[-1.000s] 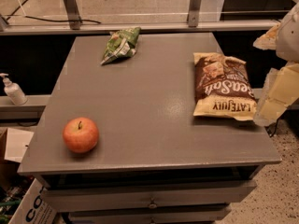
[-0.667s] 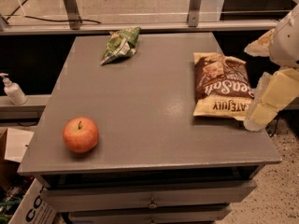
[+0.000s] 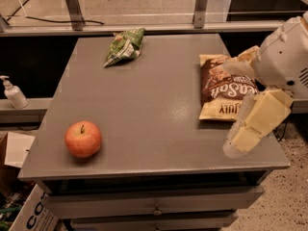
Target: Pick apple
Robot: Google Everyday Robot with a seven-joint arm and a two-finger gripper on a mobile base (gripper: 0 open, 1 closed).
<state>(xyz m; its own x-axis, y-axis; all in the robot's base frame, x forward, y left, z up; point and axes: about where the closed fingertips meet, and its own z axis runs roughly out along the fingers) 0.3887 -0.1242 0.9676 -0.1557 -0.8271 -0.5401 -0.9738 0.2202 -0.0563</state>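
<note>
The apple (image 3: 83, 138) is round and red-orange with a short dark stem. It sits near the front left corner of the grey table (image 3: 144, 105). My gripper (image 3: 233, 108) comes in from the right edge of the view, over the table's right side, far to the right of the apple. Its two cream fingers are spread wide: one finger (image 3: 239, 64) lies over the top of the brown snack bag (image 3: 225, 88), the other (image 3: 252, 126) hangs over the table's front right part. It holds nothing.
A green snack bag (image 3: 125, 46) lies at the back of the table. A white pump bottle (image 3: 13, 93) stands on a ledge to the left. A cardboard box (image 3: 24, 211) sits on the floor at the lower left. Drawers run under the table's front edge.
My gripper has moved leftward, further in over the table's right side and the brown bag. The apple and both bags have not moved.
</note>
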